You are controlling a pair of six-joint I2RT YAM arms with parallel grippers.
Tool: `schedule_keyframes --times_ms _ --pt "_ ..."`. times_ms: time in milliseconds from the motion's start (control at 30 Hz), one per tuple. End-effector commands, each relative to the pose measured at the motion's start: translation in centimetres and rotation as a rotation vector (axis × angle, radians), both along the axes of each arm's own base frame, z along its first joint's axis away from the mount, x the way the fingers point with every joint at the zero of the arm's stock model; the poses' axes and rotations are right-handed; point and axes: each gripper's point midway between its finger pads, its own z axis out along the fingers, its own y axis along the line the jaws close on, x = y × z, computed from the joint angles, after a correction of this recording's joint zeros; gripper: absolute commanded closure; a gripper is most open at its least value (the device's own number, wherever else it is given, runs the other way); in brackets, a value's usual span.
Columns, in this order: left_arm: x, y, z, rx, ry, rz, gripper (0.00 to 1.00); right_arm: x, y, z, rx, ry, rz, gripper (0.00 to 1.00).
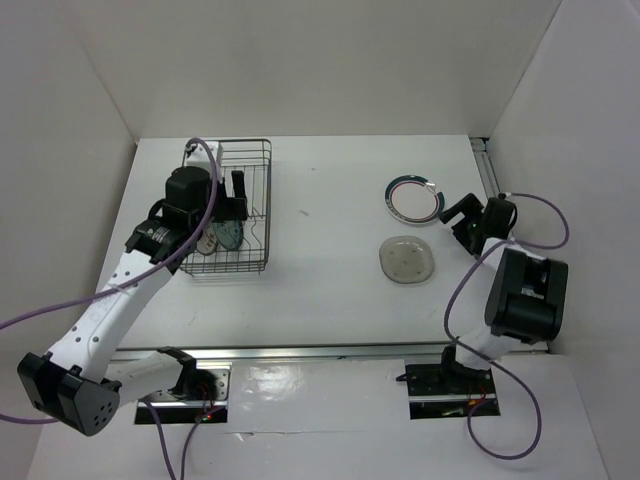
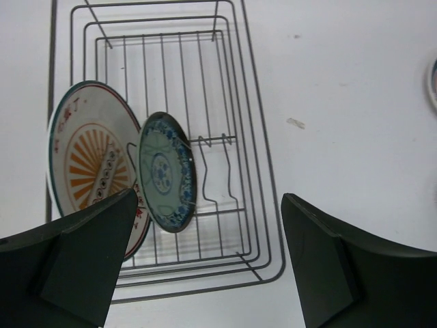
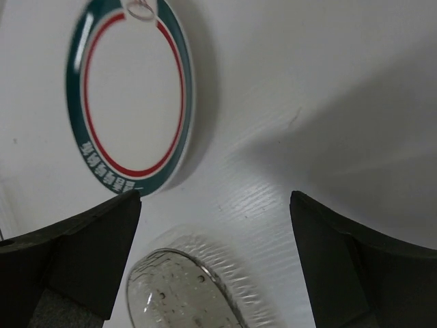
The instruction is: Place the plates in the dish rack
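Left and right jaws were held apart, empty. The clear plate (image 1: 406, 260) was found flat on the tabletop (image 1: 330, 250) just ahead of the right jaws, far from the left jaws

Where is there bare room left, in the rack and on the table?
Free: the far half of the rack beyond the blue plate, and the table between rack and ringed plate. Crowded: the rack's near end, with sunburst plate and blue plate.

Lab test cell, white enclosure walls (image 1: 330, 70)
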Motion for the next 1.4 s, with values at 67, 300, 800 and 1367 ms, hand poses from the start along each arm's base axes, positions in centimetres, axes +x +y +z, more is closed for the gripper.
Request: schedule_keyframes --times_ms 67,300,800,1367 --pt "-0.4 -1.6 2.5 -0.093 -0.073 -0.073 0.00 3.1 1.1 -1.4 0.071 -0.059 0.068 0.05" --pt "-0.6 -2.4 2.9 -0.113 -0.075 -0.117 0.00 5.5 1.4 -4.2 0.129 -0.056 0.111 0.12" --pt "-0.6 -2.6 2.9 -0.116 -0.073 -0.126 0.00 7.9 1.9 -10.9 0.208 0.081 0.122 0.54" --pt "0.1 -5.7 0.5 -0.217 -0.001 -0.219 0.00 9.6 7.7 1.8 0.363 -0.314 0.297 1.00"
